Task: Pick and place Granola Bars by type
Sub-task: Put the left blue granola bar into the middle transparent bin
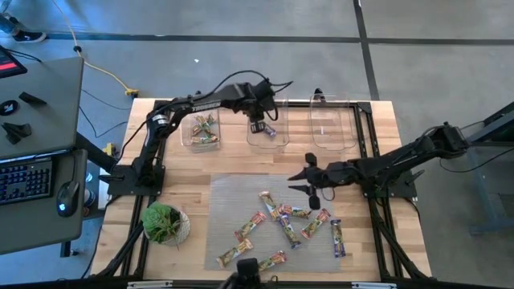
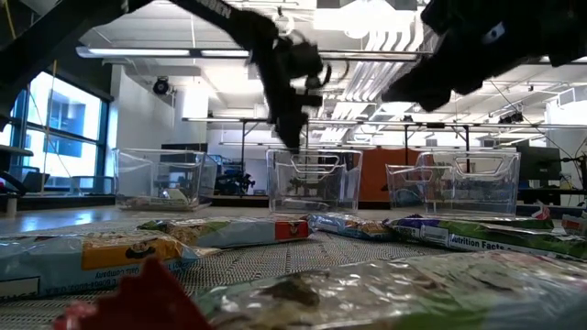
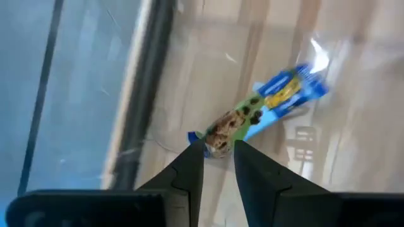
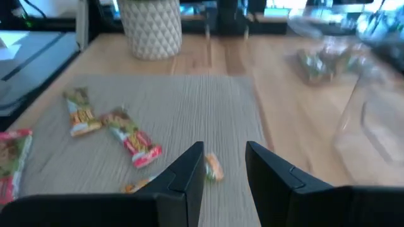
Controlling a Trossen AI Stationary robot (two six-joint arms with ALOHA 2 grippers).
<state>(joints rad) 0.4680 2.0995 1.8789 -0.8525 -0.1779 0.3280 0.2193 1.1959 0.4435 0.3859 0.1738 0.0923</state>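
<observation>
Left gripper [image 1: 259,126] hangs over the middle bin [image 1: 267,138]; jaws parted, releasing a blue-wrapped bar [image 3: 265,110] just ahead, long axis toward 2 o'clock in its wrist view. Right gripper [image 1: 305,180], jaws open and empty, is nearer the loose bars [image 1: 281,225] at its 5 o'clock.

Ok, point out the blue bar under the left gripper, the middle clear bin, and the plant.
Blue bar [image 3: 278,104], left wrist view, middle of its wrapper.
Middle clear bin [image 1: 283,105], high view, far rim.
Plant [image 1: 161,221], high view, centre of its leaves.
</observation>
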